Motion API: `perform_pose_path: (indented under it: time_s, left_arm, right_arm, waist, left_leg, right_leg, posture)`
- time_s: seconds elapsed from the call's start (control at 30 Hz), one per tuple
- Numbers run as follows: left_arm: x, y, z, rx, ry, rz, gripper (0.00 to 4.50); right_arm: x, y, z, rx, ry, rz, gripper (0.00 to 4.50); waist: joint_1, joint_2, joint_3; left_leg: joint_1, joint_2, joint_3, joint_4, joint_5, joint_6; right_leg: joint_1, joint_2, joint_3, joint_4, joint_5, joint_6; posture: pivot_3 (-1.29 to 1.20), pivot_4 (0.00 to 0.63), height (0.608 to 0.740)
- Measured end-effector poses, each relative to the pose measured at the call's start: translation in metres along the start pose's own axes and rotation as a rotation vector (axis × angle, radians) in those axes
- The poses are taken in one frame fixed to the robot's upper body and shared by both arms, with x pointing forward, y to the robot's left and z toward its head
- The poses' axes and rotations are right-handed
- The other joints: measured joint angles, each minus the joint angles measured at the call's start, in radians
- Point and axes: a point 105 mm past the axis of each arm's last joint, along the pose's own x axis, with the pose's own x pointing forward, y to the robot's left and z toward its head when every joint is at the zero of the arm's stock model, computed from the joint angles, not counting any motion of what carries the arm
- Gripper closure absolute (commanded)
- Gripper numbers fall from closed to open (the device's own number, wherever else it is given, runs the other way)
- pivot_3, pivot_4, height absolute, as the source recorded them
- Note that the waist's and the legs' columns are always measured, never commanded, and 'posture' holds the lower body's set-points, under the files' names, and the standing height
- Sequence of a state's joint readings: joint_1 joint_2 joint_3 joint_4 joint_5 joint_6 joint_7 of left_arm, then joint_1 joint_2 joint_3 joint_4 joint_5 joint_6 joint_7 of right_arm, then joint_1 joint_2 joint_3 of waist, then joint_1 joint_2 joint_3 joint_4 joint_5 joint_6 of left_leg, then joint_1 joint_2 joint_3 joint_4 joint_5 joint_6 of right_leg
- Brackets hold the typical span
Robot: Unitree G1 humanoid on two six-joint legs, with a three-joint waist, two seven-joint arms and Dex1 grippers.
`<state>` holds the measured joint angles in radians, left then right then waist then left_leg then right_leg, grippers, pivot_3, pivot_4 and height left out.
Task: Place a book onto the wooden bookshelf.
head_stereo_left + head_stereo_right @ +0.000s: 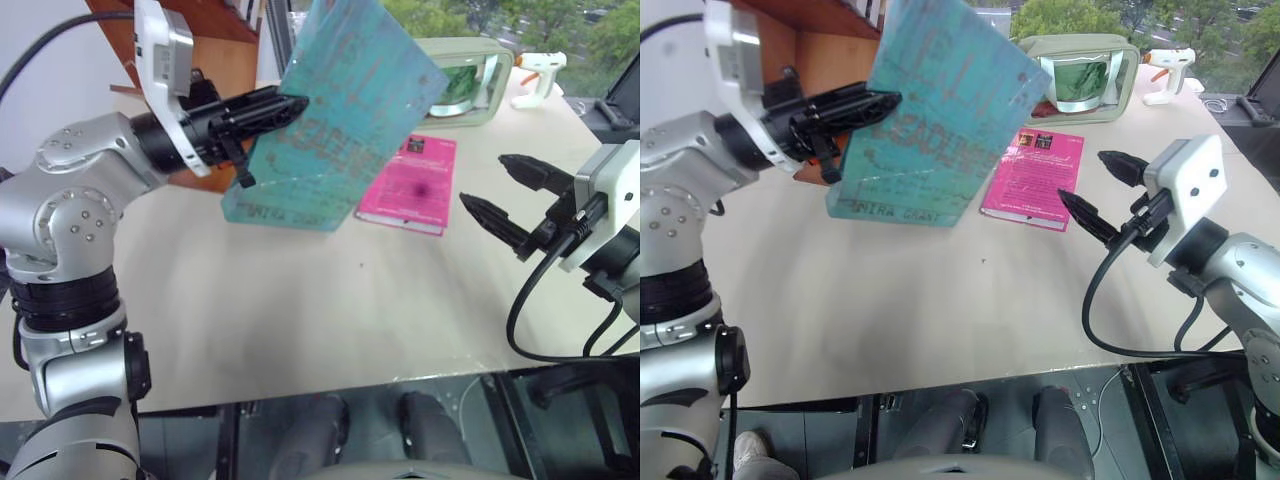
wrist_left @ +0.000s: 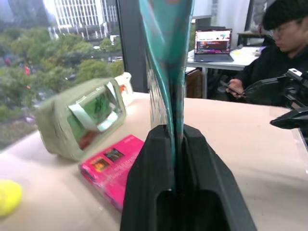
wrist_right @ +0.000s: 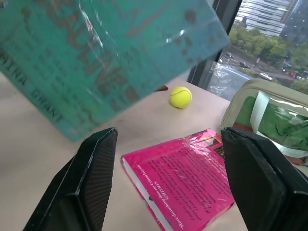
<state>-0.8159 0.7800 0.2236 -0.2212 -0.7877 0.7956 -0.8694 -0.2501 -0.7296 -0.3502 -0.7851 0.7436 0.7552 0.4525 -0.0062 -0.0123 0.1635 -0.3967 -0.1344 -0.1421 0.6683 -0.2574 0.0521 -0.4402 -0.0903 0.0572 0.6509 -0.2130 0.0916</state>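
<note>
The book [image 1: 340,110], a large teal hardcover with a worn cover, hangs tilted in the air above the table. My left gripper [image 1: 285,108] is shut on its left edge, and in the left wrist view the cover [image 2: 168,72] is clamped between the two black fingers [image 2: 144,183]. The wooden bookshelf [image 1: 210,40] of reddish-brown boards stands at the back left, just behind the left gripper. My right gripper [image 1: 485,182] stands open at the right, above the table and apart from the book, holding nothing.
A pink book [image 1: 410,185] lies flat on the pale table [image 1: 300,320] under the raised book's right side. A pale green bag [image 1: 460,85] and a white glue gun [image 1: 535,70] sit at the back. A yellow ball [image 3: 180,96] lies nearby. A person [image 2: 284,43] sits beyond.
</note>
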Motion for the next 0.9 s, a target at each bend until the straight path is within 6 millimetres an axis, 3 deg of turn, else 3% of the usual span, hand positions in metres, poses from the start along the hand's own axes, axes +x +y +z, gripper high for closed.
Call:
perform_pose_path:
  time_s: [0.13, 0.27, 0.4, 0.43, 0.6, 0.73, 0.77, 0.9]
  left_arm:
    - [0.003, -0.001, -0.007, 0.024, 0.024, -0.021, 4.47]
    - [-0.002, 0.011, -0.007, 0.128, 0.055, -0.004, 4.47]
    - [-0.004, 0.022, 0.005, 0.428, 0.085, 0.003, 4.47]
    - [-0.005, 0.029, 0.015, 0.637, 0.101, 0.006, 4.47]
    - [-0.016, 0.041, 0.045, 1.1, 0.138, 0.002, 4.47]
    - [-0.023, 0.047, 0.047, 1.205, 0.177, -0.004, 4.47]
    - [-0.032, 0.058, 0.043, 1.288, 0.254, -0.013, 4.47]
    - [-0.054, 0.085, 0.034, 1.33, 0.364, 0.038, 4.47]
  right_arm:
    - [0.002, 0.002, 0.0, -0.008, -0.008, 0.009, 0.93]
    - [0.002, 0.0, -0.001, -0.003, -0.006, 0.003, 0.93]
    - [0.003, -0.001, 0.0, -0.011, -0.019, 0.0, 0.93]
    - [0.003, 0.0, 0.0, -0.011, -0.027, 0.001, 0.93]
    - [0.007, 0.001, -0.004, 0.006, -0.037, 0.02, 0.93]
    - [0.009, -0.001, -0.006, 0.01, -0.039, 0.016, 0.93]
    - [0.013, -0.001, -0.004, 0.007, -0.06, 0.034, 0.93]
    - [0.018, -0.002, -0.005, 0.015, -0.071, 0.046, 0.93]
  waist:
    - [0.0, 0.0, 0.0]
    - [-0.004, 0.0, 0.0]
    - [-0.001, -0.001, 0.0]
    - [0.0, -0.001, 0.001]
    - [-0.001, -0.001, 0.001]
    - [-0.004, -0.001, 0.0]
    - [-0.007, -0.001, 0.001]
    - [-0.008, -0.001, 0.001]
  left_leg:
    - [0.0, 0.0, 0.0, 0.0, 0.0, 0.0]
    - [0.0, 0.0, 0.0, 0.0, 0.0, 0.0]
    - [-0.001, 0.0, -0.001, 0.0, 0.0, 0.0]
    - [-0.001, 0.0, -0.001, 0.0, 0.0, 0.0]
    - [-0.002, 0.0, -0.001, -0.001, 0.0, 0.0]
    - [-0.002, 0.0, -0.002, -0.001, 0.0, 0.001]
    - [-0.002, 0.0, -0.002, 0.0, 0.0, 0.001]
    - [-0.002, 0.001, -0.002, 0.0, 0.0, 0.001]
  right_leg:
    - [0.0, 0.0, 0.0, 0.0, 0.0, 0.0]
    - [0.0, 0.0, 0.0, 0.0, 0.0, 0.0]
    - [0.0, 0.0, -0.001, -0.002, 0.0, 0.0]
    - [0.0, 0.0, -0.001, -0.003, 0.001, -0.001]
    - [0.001, 0.0, -0.002, -0.007, 0.002, -0.002]
    - [0.001, 0.0, -0.002, -0.007, 0.001, -0.002]
    - [0.001, 0.001, -0.003, -0.006, 0.002, -0.001]
    - [0.001, 0.001, -0.003, -0.006, 0.002, -0.001]
  posture:
    - [0.0, 0.15, 0.74]
    - [0.0, 0.15, 0.74]
    - [0.0, 0.15, 0.74]
    - [0.0, 0.15, 0.74]
    - [0.0, 0.15, 0.74]
    - [0.0, 0.15, 0.74]
    - [0.0, 0.15, 0.74]
    - [0.0, 0.15, 0.74]
